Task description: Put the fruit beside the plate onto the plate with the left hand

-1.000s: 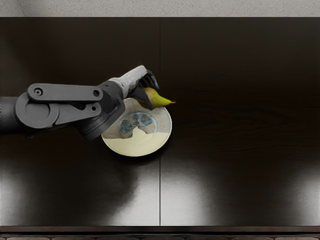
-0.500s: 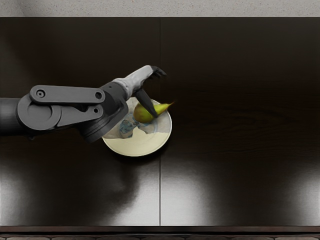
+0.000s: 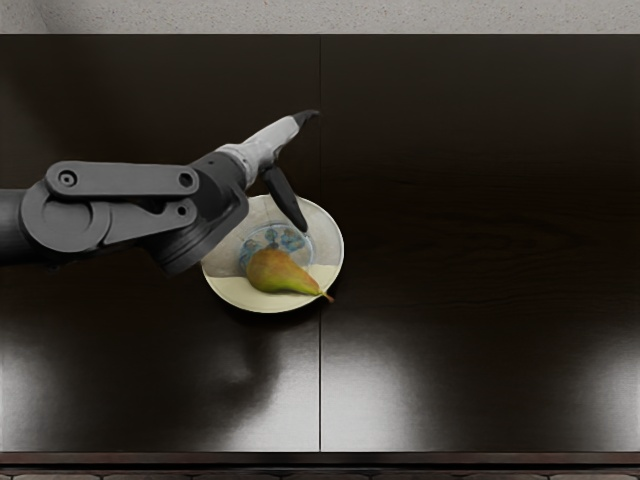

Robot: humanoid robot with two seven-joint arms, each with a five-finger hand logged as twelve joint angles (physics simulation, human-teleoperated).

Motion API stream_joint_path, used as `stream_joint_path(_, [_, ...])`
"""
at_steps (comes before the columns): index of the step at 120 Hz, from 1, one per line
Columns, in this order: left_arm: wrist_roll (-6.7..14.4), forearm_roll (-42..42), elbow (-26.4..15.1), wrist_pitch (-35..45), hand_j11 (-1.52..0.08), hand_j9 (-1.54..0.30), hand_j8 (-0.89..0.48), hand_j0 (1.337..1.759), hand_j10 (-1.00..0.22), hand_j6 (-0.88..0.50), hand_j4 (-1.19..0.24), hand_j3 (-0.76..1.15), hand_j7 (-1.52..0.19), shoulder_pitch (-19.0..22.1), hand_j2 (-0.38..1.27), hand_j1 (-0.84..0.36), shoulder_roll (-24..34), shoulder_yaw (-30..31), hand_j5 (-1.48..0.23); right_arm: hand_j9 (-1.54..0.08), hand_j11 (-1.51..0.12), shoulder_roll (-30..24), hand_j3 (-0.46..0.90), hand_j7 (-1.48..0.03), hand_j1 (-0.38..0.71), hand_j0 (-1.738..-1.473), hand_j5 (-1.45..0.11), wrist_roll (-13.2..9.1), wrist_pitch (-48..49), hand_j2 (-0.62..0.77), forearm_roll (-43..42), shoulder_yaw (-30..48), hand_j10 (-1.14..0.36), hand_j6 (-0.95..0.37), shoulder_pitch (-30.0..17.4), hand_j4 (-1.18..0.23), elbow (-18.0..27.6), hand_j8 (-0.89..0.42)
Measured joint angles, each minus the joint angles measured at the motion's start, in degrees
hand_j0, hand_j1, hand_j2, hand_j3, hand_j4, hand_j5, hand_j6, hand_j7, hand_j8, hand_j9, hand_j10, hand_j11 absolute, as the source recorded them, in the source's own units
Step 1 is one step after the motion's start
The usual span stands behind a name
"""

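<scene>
Our left hand [image 3: 272,148] is hovering above the far edge of the plate [image 3: 336,246], fingers spreading open, gripping nothing. We are seeing the pear [image 3: 276,271] lying on its side in the plate's near half.

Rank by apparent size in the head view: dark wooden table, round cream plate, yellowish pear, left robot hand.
1. Dark wooden table
2. Round cream plate
3. Yellowish pear and left robot hand: look alike, unranked.
</scene>
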Motion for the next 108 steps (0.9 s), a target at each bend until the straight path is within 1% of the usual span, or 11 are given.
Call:
stream_joint_path(9, [-0.8, -0.1, 0.0, -0.8, -0.02, -0.02, -0.01, 1.658, -0.01, -0.01, -0.01, 0.00, -0.02, 0.0, 0.01, 0.34, 3.6, -0.3, -0.02, 0.00, 0.00, 0.0, 0.00, 0.00, -0.35, -1.658, 0.00, 0.0, 0.0, 0.00, 0.0, 0.0, 0.00, 0.00, 0.0, 0.00, 0.0, 0.00])
stream_joint_path(18, [-2.0, -0.5, 0.0, -3.8, -0.01, -0.01, -0.01, 1.658, -0.01, -0.01, -0.01, 0.00, -0.01, 0.0, 0.01, 0.34, 7.8, -1.2, -0.01, 0.00, 0.00, 0.0, 0.00, 0.00, -0.35, -1.658, 0.00, 0.0, 0.0, 0.00, 0.0, 0.0, 0.00, 0.00, 0.0, 0.00, 0.0, 0.00])
stream_joint_path(22, [-2.5, -1.2, 0.0, -5.6, -0.01, -0.01, -0.01, 1.658, -0.01, -0.01, -0.01, 0.00, -0.01, 0.0, 0.01, 0.34, 9.3, -1.7, -0.01, 0.00, 0.00, 0.0, 0.00, 0.00, -0.35, -1.658, 0.00, 0.0, 0.0, 0.00, 0.0, 0.0, 0.00, 0.00, 0.0, 0.00, 0.0, 0.00])
stream_joint_path(34, [-5.1, -4.5, 0.0, -12.2, -0.01, -0.01, 0.00, 1.658, 0.00, 0.00, -0.01, 0.00, -0.01, 0.1, 0.00, 0.34, 14.9, -2.8, -0.01, 0.00, 0.00, 0.0, 0.00, 0.00, -0.35, -1.658, 0.00, 0.0, 0.0, 0.00, 0.0, 0.0, 0.00, 0.00, 0.0, 0.00, 0.0, 0.00])
stream_joint_path(45, [-6.2, -9.1, 0.1, -19.8, 0.00, 0.00, 0.00, 1.658, 0.00, 0.00, 0.00, 0.00, 0.00, 0.4, 0.00, 0.35, 19.7, -4.2, 0.00, 0.00, 0.00, 0.0, 0.00, 0.00, -0.35, -1.658, 0.00, 0.0, 0.0, 0.00, 0.0, 0.0, 0.00, 0.00, 0.0, 0.00, 0.0, 0.00])
stream_joint_path(65, [-6.8, -17.3, 0.2, -31.4, 0.00, 0.00, 0.00, 1.658, 0.00, 0.00, 0.00, 0.00, 0.00, 3.0, 0.00, 0.35, 28.9, -5.1, 0.00, 0.00, 0.00, 0.0, 0.00, 0.00, -0.35, -1.658, 0.00, 0.0, 0.0, 0.00, 0.0, 0.0, 0.00, 0.00, 0.0, 0.00, 0.0, 0.00])
stream_joint_path(73, [-6.9, -19.5, 0.3, -34.1, 0.00, 0.00, 0.00, 1.658, 0.00, 0.00, 0.00, 0.00, 0.00, 4.2, 0.00, 0.35, 31.3, -5.2, 0.00, 0.00, 0.00, 0.0, 0.00, 0.00, -0.35, -1.658, 0.00, 0.0, 0.0, 0.00, 0.0, 0.0, 0.00, 0.00, 0.0, 0.00, 0.0, 0.00])
stream_joint_path(84, [-6.9, -21.1, 0.3, -37.9, 0.00, 0.00, 0.00, 1.658, 0.00, 0.00, 0.00, 0.00, 0.00, 5.8, 0.00, 0.35, 36.6, -5.4, 0.00, 0.00, 0.00, 0.0, 0.00, 0.00, -0.35, -1.658, 0.00, 0.0, 0.0, 0.00, 0.0, 0.0, 0.00, 0.00, 0.0, 0.00, 0.0, 0.00])
stream_joint_path(92, [-6.9, -21.7, 0.3, -40.4, 0.00, 0.00, 0.00, 1.658, 0.00, 0.00, 0.00, 0.00, 0.00, 5.9, 0.00, 0.35, 38.4, -5.4, 0.00, 0.00, 0.00, 0.0, 0.00, 0.00, -0.35, -1.658, 0.00, 0.0, 0.0, 0.00, 0.0, 0.0, 0.00, 0.00, 0.0, 0.00, 0.0, 0.00])
stream_joint_path(100, [-6.8, -22.0, 0.3, -41.8, 0.00, 0.00, 0.00, 1.658, 0.00, 0.00, 0.00, 0.00, 0.00, 7.0, 0.00, 0.35, 39.5, -5.4, 0.00, 0.00, 0.00, 0.0, 0.00, 0.00, -0.35, -1.658, 0.00, 0.0, 0.0, 0.00, 0.0, 0.0, 0.00, 0.00, 0.0, 0.00, 0.0, 0.00])
stream_joint_path(108, [-6.7, -22.1, 0.3, -43.5, 0.00, 0.00, 0.00, 1.658, 0.00, 0.00, 0.00, 0.00, 0.00, 7.3, 0.00, 0.35, 39.9, -5.5, 0.00, 0.00, 0.00, 0.0, 0.00, 0.00, -0.35, -1.658, 0.00, 0.0, 0.0, 0.00, 0.0, 0.0, 0.00, 0.00, 0.0, 0.00, 0.0, 0.00])
